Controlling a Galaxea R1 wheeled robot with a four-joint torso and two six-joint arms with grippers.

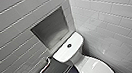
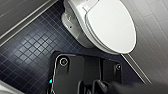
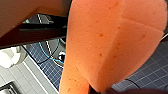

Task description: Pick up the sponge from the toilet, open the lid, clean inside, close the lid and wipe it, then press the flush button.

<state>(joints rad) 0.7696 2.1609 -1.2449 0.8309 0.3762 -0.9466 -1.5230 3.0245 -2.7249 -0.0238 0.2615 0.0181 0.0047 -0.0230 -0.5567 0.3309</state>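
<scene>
Holding: orange-red soft sponge (image 3: 110,42), hard against the right wrist camera, above dark-blue mosaic tile floor (image 3: 155,72); right tool (image 3: 100,90) looks clamped on it, poorly seen.
Left tool (image 2: 102,86): over the floor near the toilet; open or closed, cannot tell.
Toilet: glossy white ceramic toilet (image 1: 82,62), in tiled corner.
Lid: smooth white oval lid (image 2: 110,25), down, closed.
Button: small dark round flush button (image 1: 69,45), centre of cistern top (image 1: 62,54).

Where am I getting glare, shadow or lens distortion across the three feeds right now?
Head view: wide-angle lens skews the wall tile lines; the wall niche is shadowed; soft sheen on the toilet cistern. Left wrist view: lid evenly bright, no hard glare. Right wrist view: sponge looms close, blocking much of the floor.
</scene>
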